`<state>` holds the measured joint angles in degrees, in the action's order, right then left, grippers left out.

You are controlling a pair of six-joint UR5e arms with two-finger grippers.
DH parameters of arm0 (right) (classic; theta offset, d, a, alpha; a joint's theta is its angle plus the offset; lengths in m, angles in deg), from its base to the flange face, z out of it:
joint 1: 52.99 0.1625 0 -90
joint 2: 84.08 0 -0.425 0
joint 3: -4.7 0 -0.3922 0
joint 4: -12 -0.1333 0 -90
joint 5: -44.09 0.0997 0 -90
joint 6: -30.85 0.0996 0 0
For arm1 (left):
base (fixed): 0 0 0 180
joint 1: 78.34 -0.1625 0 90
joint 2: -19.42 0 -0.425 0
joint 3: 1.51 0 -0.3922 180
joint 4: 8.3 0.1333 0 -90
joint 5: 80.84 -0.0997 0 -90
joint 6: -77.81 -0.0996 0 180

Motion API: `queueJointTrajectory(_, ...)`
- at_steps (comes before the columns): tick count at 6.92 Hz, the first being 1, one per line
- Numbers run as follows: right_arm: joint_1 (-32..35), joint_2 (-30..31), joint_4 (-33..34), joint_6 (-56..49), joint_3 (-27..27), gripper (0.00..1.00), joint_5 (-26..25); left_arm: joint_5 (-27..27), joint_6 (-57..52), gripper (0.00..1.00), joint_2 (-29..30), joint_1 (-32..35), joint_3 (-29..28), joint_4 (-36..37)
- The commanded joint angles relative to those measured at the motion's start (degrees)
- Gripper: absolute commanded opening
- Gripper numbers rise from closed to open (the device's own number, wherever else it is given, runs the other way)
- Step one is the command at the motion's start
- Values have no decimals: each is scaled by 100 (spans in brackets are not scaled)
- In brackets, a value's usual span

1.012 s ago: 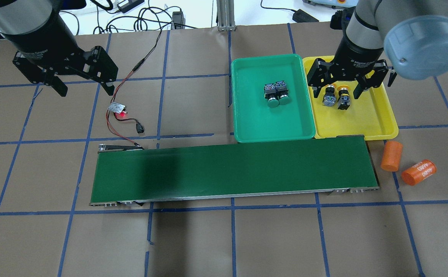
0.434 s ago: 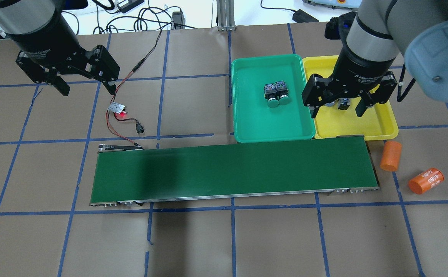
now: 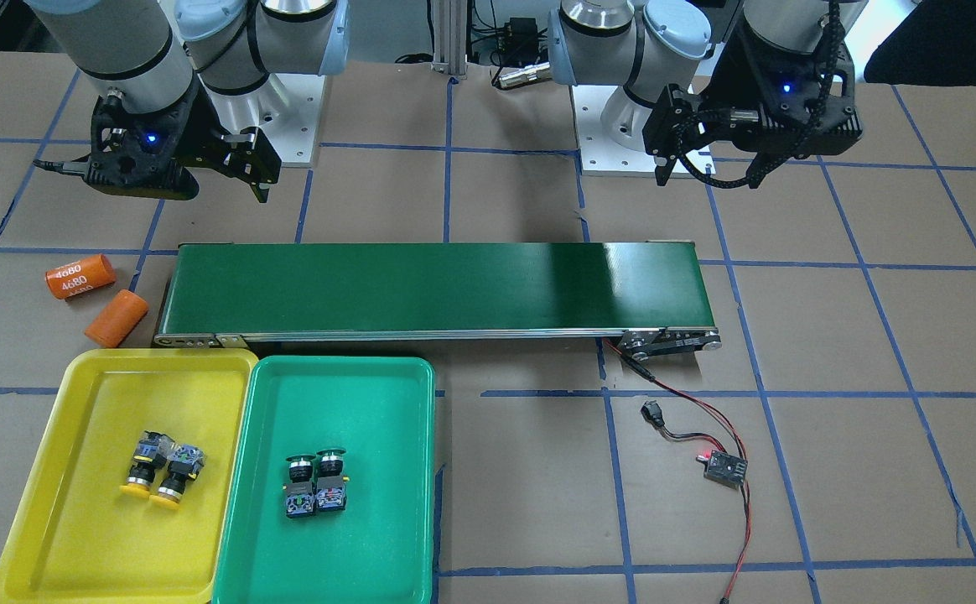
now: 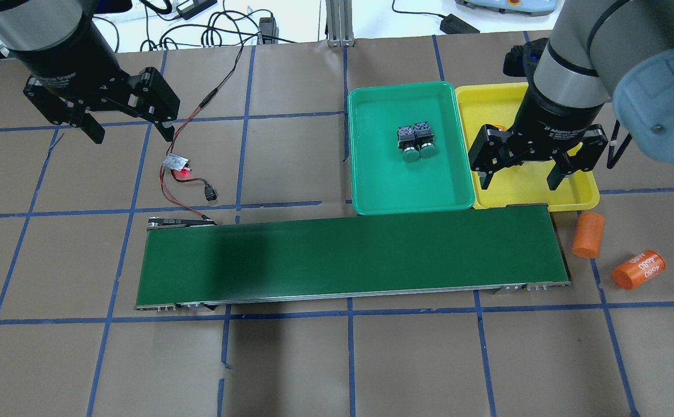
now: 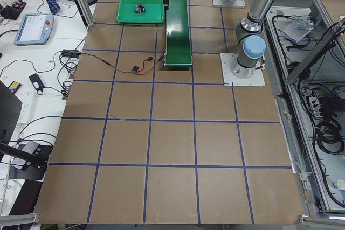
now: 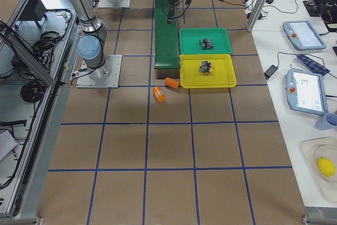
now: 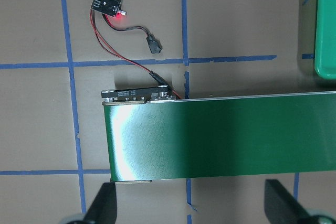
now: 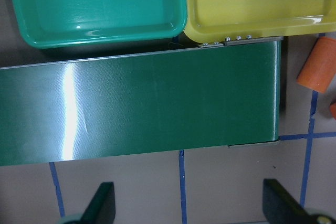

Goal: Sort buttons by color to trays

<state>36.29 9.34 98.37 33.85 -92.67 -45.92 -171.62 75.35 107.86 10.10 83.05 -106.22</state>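
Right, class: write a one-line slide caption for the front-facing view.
Sorted: two yellow buttons in the yellow tray, two green buttons in the green tray.

Overhead and front cams faced each other; side cams sat far back. Wrist cams stared down past left pincer (image 7: 191, 205) and right pincer (image 8: 190, 205) at the shared conveyor belt (image 8: 142, 108).

Yellow tray (image 3: 77, 520), green tray (image 3: 371, 520), yellow-capped buttons (image 3: 174, 471), green-capped buttons (image 3: 330, 488), dark-green belt (image 3: 429, 285), orange cylinders (image 3: 79, 277), brown table (image 3: 521, 486) gridded blue
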Motion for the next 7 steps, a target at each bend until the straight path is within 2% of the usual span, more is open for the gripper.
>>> queueJointTrajectory(1, -7, 106, 3, 8, 7, 100, -96, -1, 0, 100, 7, 6, -10, 0)
queueJointTrajectory(7, -7, 177, -15, -1, 87, 100, -87, 8, 0, 100, 16, 6, -19, 9)
